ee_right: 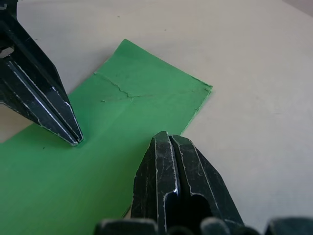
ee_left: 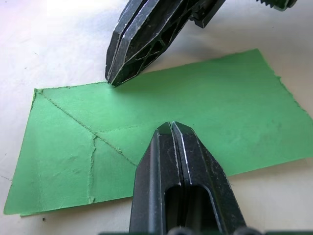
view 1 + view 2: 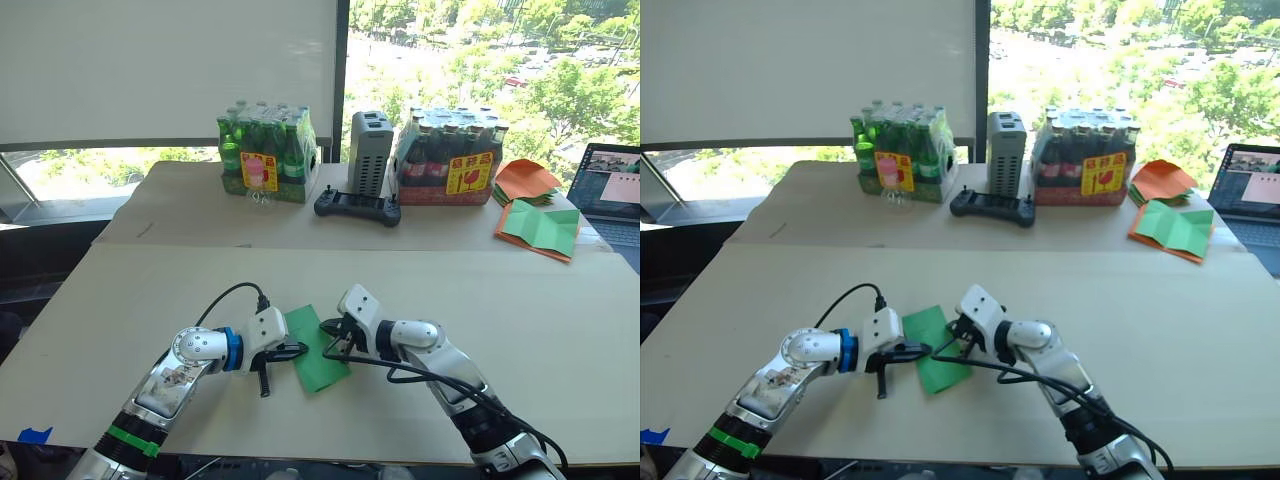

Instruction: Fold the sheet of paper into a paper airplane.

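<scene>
Sheet of paper [image 3: 318, 349] lies flat on the counter [image 3: 520, 300], folded to a strip, long axis running away from the robot. Left claw [image 2: 170, 128] and right claw [image 1: 164, 138] face each other across its width, both pinched closed, left tip on its middle, right tip at its right long edge. Neither grips it. Both equally near.

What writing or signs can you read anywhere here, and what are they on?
None can be read as words.
Yellow and red label on the pack of green bottles: print too small to read.
Yellow label on the pack of dark bottles: red marks shaped like wine glasses, text too small to read.
Laptop screen: too blurred to read.
Green sheet of paper under both grippers: creases, no writing.
</scene>
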`<state>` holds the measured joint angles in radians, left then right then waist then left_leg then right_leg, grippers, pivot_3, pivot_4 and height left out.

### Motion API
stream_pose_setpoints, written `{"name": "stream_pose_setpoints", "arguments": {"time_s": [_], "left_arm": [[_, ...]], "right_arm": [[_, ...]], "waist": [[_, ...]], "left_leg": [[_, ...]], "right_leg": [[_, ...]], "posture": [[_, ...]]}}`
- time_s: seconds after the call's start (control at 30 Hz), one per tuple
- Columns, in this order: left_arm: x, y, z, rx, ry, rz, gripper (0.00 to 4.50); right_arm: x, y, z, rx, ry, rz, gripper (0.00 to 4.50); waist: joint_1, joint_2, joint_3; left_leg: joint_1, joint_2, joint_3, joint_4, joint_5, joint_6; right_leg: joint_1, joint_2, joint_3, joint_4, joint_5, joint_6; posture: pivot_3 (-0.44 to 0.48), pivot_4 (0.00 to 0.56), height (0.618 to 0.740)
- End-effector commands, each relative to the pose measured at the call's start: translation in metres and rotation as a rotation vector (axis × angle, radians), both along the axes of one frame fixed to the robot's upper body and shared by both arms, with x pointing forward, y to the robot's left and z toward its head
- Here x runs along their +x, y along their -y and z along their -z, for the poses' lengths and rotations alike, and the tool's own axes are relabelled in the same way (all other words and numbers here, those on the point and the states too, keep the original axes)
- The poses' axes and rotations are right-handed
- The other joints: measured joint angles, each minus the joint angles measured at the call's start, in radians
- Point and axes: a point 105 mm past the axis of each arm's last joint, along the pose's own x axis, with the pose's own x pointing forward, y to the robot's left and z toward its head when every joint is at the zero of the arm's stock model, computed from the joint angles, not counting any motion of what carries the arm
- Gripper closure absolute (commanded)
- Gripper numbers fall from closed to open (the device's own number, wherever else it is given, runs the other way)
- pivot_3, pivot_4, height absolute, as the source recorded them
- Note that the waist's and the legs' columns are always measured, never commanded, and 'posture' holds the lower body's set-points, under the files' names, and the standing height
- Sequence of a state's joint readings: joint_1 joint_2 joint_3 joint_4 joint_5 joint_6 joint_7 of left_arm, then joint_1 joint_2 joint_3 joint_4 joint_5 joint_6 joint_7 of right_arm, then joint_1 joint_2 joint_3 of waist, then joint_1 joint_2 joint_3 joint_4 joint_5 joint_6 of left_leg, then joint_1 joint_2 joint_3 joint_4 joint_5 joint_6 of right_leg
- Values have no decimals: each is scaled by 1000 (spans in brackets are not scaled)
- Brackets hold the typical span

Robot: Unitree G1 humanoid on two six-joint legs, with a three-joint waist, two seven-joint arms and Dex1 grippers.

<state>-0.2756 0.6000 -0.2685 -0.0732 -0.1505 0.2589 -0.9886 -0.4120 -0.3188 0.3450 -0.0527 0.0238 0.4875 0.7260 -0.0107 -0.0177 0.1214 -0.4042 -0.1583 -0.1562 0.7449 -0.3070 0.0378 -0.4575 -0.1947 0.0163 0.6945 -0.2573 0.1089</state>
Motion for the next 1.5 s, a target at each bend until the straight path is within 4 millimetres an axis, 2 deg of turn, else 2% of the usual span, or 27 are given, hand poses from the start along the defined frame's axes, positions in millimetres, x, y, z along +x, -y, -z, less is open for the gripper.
{"name": "stream_pose_setpoints", "arguments": {"time_s": [0.03,0.37,0.47,0.6,0.7,0.8,1.17,1.5], "left_arm": [[-5,-9,22,74,-68,-14,4500],[-4,-9,22,78,-69,-9,4500],[-5,-9,22,79,-70,-9,4500],[-5,-9,22,80,-70,-10,4500],[-5,-9,22,81,-70,-9,4500],[-5,-9,22,80,-70,-9,4500],[-4,-9,22,80,-70,-7,4500],[-5,-10,22,83,-69,-6,4500]], "right_arm": [[-11,2,15,-39,-61,-22,4466],[-18,-2,12,-46,-39,-61,4466],[-14,-4,3,-16,-1,-48,4466],[-10,-12,-25,89,79,-55,4466],[-9,-12,-31,107,99,-57,4466],[-10,-13,-31,108,93,-62,4466],[-12,0,-2,17,25,-30,4466],[-22,5,7,-1,-23,-51,4466]], "waist": [[0,0,0],[1,0,0],[1,0,0],[1,0,0],[1,0,0],[1,0,0],[2,0,0],[4,0,0]], "left_leg": [[0,0,0,0,0,0],[0,0,0,-1,0,0],[0,0,0,-1,0,0],[-1,0,0,-1,0,0],[-1,0,0,-1,0,-1],[-1,0,0,0,0,-1],[-1,0,0,-1,0,-1],[-1,0,0,-1,0,0]], "right_leg": [[0,0,0,0,0,0],[0,0,0,-1,0,0],[0,0,0,-1,0,0],[1,0,0,-1,0,0],[0,0,0,-1,0,0],[0,0,0,-1,0,0],[0,0,0,-1,0,0],[1,0,0,-1,0,0]], "posture": [[0,150,675],[0,150,675],[0,150,675],[0,150,675],[0,150,675],[0,150,675],[0,150,675],[0,150,675]]}}
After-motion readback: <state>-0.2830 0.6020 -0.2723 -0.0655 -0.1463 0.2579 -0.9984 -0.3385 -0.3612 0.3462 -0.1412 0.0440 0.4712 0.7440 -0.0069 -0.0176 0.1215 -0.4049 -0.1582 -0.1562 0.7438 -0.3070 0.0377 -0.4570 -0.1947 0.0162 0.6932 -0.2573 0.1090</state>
